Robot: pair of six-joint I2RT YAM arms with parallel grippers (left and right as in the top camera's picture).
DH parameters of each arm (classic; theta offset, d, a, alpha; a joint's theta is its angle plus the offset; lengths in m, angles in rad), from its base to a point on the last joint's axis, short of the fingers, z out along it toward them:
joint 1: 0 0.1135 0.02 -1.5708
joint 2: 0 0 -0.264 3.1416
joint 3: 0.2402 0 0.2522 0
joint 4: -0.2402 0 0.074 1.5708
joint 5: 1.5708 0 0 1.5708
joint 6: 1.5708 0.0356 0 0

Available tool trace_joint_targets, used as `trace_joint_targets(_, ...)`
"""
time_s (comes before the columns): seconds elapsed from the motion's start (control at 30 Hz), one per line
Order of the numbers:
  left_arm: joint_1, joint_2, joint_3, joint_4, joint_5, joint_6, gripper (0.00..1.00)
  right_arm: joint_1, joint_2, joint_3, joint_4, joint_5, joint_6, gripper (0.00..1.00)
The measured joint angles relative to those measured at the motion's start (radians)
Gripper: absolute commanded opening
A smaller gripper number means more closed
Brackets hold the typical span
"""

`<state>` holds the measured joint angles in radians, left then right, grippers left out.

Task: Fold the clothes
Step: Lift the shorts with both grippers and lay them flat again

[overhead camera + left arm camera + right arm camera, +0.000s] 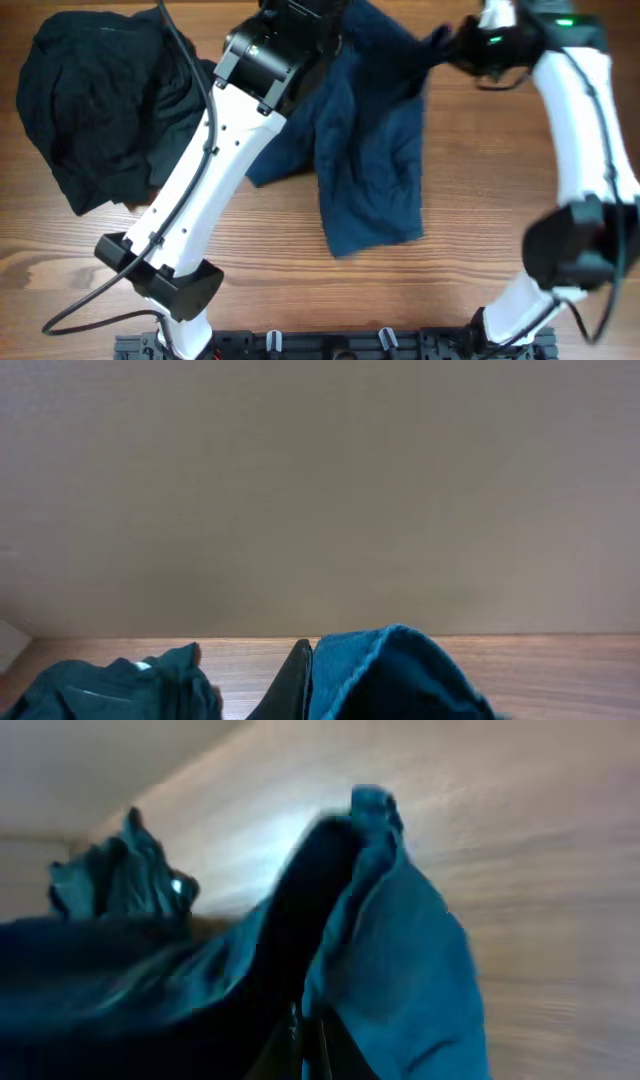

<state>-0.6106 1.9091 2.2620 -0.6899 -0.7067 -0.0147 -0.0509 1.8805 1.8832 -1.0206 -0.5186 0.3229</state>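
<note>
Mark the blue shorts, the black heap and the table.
blue shorts [370, 170], overhead view, middle of the leg
black heap [90, 110], overhead view, centre of the pile
table [480, 200], overhead view, bare wood right of the shorts

Black garment heap filling the far-left corner, left arm slanting across the left half, navy shorts spread mid-table, right arm lining the right side — bare table open between shorts and right arm, also along the near edge.

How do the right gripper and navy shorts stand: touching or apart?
Touching. The right wrist view shows the right gripper shut on a fold of the shorts.
</note>
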Motion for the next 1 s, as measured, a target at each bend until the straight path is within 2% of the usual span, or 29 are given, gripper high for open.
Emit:
trace_joint_targets(0.23,-0.011,-0.049,0.000,-0.153,-0.020,-0.003,0.04,-0.015,-0.271,0.094,-0.170,0.101,-0.146,0.04)
trace_joint_targets(0.57,-0.136,-0.275,0.000,-0.372,-0.050,-0.034,0.04,-0.005,-0.534,0.135,-0.433,0.222,-0.171,0.04)
trace_joint_targets(0.8,-0.157,-0.314,0.000,-0.495,-0.021,-0.282,0.04,0.001,-0.530,0.187,-0.468,0.316,-0.171,0.04)
trace_joint_targets(1.0,-0.128,-0.200,0.000,-0.497,-0.031,-0.420,0.04,0.000,-0.345,0.188,-0.416,0.385,-0.171,0.04)
